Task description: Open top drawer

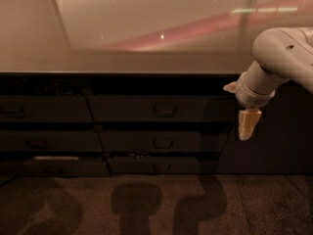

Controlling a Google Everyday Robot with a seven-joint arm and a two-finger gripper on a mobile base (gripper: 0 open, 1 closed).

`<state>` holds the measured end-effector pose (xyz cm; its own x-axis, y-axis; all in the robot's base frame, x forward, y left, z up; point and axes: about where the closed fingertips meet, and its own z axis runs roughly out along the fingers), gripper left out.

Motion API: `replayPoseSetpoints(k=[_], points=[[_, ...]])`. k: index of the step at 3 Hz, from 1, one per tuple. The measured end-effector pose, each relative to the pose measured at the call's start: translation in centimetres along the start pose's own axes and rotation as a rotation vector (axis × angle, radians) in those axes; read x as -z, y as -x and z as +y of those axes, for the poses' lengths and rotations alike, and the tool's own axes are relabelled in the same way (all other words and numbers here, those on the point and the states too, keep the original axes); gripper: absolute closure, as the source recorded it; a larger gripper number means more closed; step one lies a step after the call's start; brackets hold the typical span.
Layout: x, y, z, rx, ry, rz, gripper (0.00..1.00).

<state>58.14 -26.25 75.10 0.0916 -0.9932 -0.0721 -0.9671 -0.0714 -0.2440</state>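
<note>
**Item: 1 drawer bank under desk, with arm. Task: open top drawer.**

- Desk (146, 65): pale, glossy top with a dark front edge.
- Top drawer (122, 109): the wide dark front in the upper row of the middle column. It appears fully shut. 1 small loop handle (165, 109) sits at its centre.
- Pincer (247, 125): cream, pointing down from the white arm (281, 58). It hangs by the drawer's right end, well apart from the handle and touching nothing. It is apart.
- Other fronts: 1 narrower drawer (44, 110) to the left, and 2 lower drawers (164, 142) below with similar handles.

**Risks (judged):**
- The handle is small and dark on a dark front, so a slightly misjudged approach could skid off it.
- The pincer could instead hook the like-handled front below or beside.
- Coming in too low would bump the drawer face.

**Markings:** no brand, label or writing legible.
</note>
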Motion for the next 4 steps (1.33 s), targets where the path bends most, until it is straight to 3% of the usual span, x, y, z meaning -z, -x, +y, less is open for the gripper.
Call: replayPoseSetpoints(k=[2,3,4], points=[[-3.0,-3.5,-2.4,-0.042,-0.001,-0.040,0.00],[-3.0,-3.5,-2.4,-0.042,-0.001,-0.039,0.00],[-4.0,-2.9,-2.9,-0.036,0.011,0.016,0.00]])
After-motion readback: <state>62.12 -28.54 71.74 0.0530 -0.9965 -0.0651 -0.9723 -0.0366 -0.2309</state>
